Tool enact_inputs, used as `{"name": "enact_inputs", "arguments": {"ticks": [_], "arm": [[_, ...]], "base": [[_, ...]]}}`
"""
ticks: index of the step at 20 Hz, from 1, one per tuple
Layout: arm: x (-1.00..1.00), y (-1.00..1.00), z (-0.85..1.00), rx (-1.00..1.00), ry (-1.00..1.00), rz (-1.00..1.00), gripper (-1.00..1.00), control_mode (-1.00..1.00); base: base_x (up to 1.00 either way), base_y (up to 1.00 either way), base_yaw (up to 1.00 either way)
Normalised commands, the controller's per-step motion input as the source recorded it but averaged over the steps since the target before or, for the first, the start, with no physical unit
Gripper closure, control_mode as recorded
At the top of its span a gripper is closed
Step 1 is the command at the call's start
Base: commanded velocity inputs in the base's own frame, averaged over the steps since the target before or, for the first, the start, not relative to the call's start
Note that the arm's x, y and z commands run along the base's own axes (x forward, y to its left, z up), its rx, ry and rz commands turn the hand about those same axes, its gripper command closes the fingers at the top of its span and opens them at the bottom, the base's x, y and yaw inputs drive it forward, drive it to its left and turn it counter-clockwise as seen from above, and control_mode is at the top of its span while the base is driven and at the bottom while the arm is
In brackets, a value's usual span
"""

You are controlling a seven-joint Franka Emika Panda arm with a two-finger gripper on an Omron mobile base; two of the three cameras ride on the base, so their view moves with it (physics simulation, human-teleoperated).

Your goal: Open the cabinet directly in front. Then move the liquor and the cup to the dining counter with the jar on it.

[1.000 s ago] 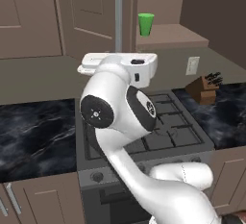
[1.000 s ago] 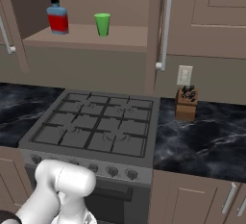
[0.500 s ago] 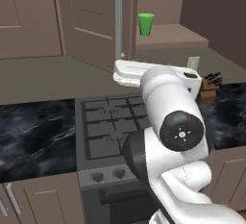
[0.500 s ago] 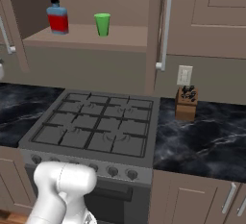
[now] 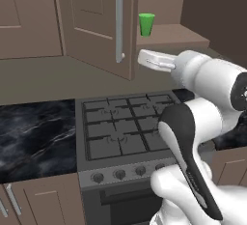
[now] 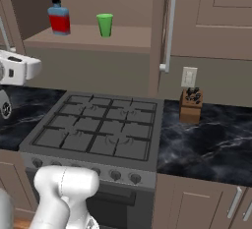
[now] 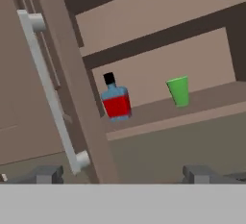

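A: Cabinet first — what does it hold?

B: Both doors stand swung out. On its lower shelf sit the liquor and the cup, upright, near each other but apart. In the right base view the bottle is at about nine o'clock from the cup. The cup also shows past the left door's edge in the left base view.

A: And from the hand?

B: The hand view is rolled, so the shelf slants. The liquor stands just beside the left door's edge, with the cup at about three o'clock from it. The left door's silver handle runs down the left of that picture.

A: Gripper?

B: Spread wide, nothing between the two dark fingertips — it holds nothing.

A: Changes from a second ago?

B: The arm has swung. Its bulky joint then covered the stove in the left base view; now it sits at four o'clock and the hand reaches out below the cup. Bottle and cup have not shifted.

A: Any writing?

B: The bottle's red label is broad, but no lettering can be read on it. A knife block stands on the black marble worktop right of the stove, below a wall outlet.
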Motion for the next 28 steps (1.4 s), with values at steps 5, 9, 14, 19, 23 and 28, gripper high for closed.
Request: {"name": "enact_inputs", "arguments": {"ticks": [5, 9, 14, 19, 23, 28], "arm": [[0.17, -0.21, 0.00, 0.03, 0.01, 0.23, -1.00, -1.00], [0.08, -0.15, 0.00, 0.02, 0.03, 0.26, -1.00, -1.00], [0.35, -0.06, 0.00, 0.01, 0.00, 0.12, -1.00, -1.00], [0.49, 0.00, 0.00, 0.01, 0.00, 0.05, -1.00, -1.00], [0.56, -0.02, 0.00, 0.09, 0.05, 0.11, -1.00, -1.00], [0.33, 0.00, 0.00, 0.05, 0.18, 0.16, -1.00, -1.00]], "base": [[0.00, 0.00, 0.00], [0.00, 0.00, 0.00], [0.00, 0.00, 0.00], [0.00, 0.00, 0.00], [0.00, 0.00, 0.00], [0.00, 0.00, 0.00]]}}
